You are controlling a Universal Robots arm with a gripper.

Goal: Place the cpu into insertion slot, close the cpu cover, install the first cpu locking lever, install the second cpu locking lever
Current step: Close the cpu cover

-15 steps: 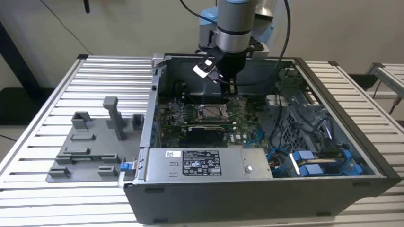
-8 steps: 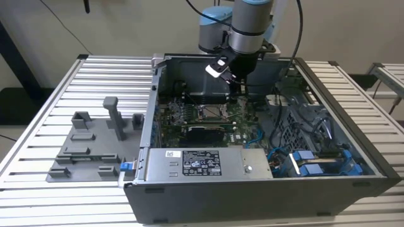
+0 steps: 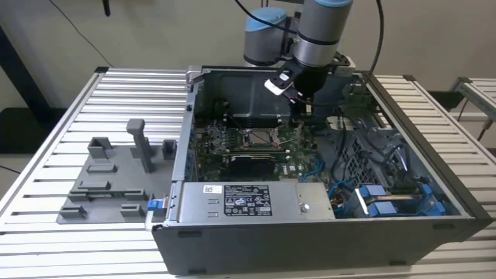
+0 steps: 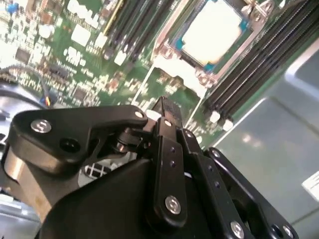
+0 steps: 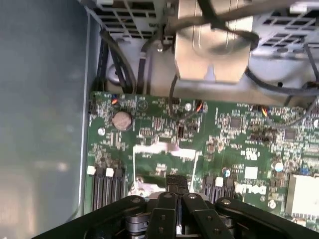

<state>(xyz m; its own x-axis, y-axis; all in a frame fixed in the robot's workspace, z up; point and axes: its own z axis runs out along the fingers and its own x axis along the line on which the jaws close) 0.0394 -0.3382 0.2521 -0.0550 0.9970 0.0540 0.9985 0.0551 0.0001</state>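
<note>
Showing the black two-finger gripper (image 4: 166, 107) poised low over the green printed motherboard (image 4: 75, 64), just beside the socket. Its fingers are drawn together, with nothing visible between them. The cpu (image 4: 214, 30), a small flat square chip with a pale silver-tan metal top, lies inside the socket. The cpu cover (image 4: 185, 63), a thin silvery metal frame with a window cut-out, appears to stand open beside it. Whether either locking lever is latched cannot be told.

The dark grey steel computer case (image 3: 310, 244) lies on its side on the ribbed metal table (image 3: 78, 104). This presumably turns the board upward so that the grey-and-blue robot arm (image 3: 317, 29) can reach the socket from above. A grey moulded fixture plate (image 3: 116, 174) sits at the exterior view's left, well apart from the gripper.

The white-and-black printed label (image 3: 248, 200) on the silver power supply and the white markings on the board carry text, which is not transcribed.
</note>
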